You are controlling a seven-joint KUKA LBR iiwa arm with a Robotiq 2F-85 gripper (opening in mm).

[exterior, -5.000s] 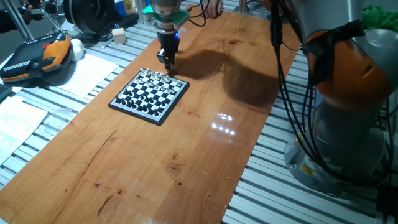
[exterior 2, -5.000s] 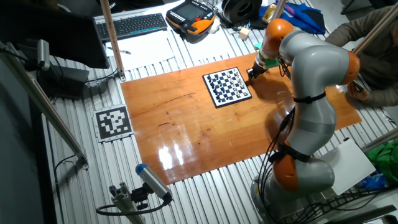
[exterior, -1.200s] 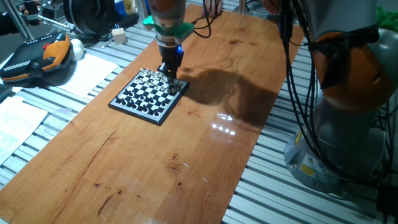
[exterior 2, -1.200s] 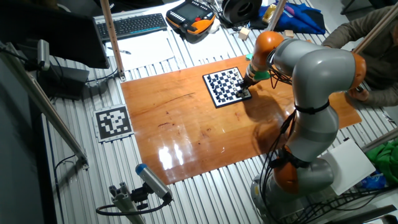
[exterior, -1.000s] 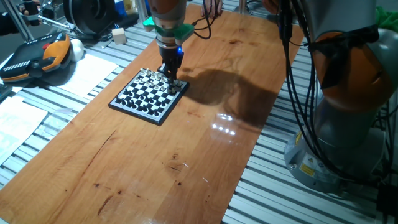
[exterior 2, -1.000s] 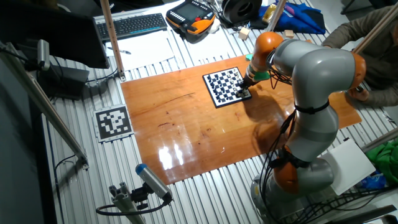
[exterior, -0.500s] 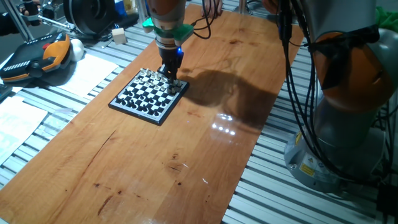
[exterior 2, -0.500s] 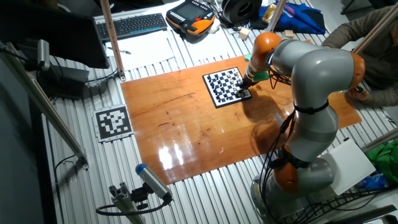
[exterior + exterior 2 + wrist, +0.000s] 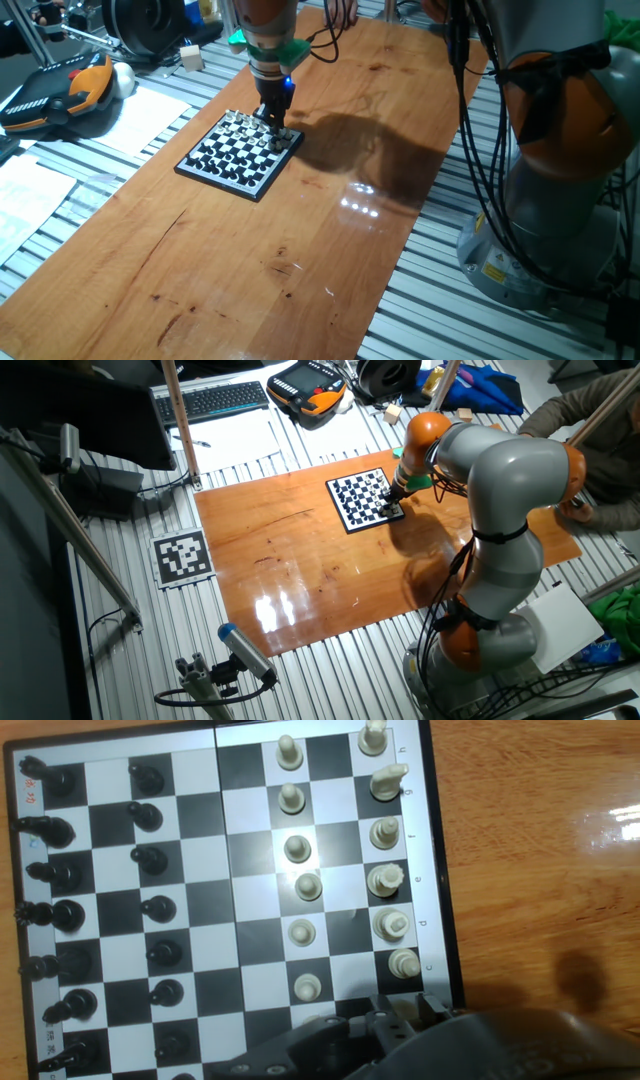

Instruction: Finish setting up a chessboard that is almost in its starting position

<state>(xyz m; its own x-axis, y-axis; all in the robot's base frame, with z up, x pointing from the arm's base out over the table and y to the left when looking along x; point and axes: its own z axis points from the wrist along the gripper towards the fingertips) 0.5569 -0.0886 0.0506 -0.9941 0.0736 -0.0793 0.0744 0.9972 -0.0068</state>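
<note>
Chessboard [image 9: 240, 152] lay near worktop's far edge; gripper [image 9: 277, 127] hovered low over its white corner, seemingly mid-placement; jaws nearly closed on a piece; next, release it.

grey rounded arm [image 9: 500, 490] with orange joint bands, black cables [image 9: 470, 130] along it, green ring and blue light above the black gripper [image 9: 273, 118].

My arm reaches out from its grey and orange base beside one long edge of the surface, bending over toward the far end. The wrist points almost straight down. My hand [image 9: 277, 128] hangs low, its fingertips near the surface, a blue light glowing on its body. The fingers are nearly closed, holding a chess piece.
</note>
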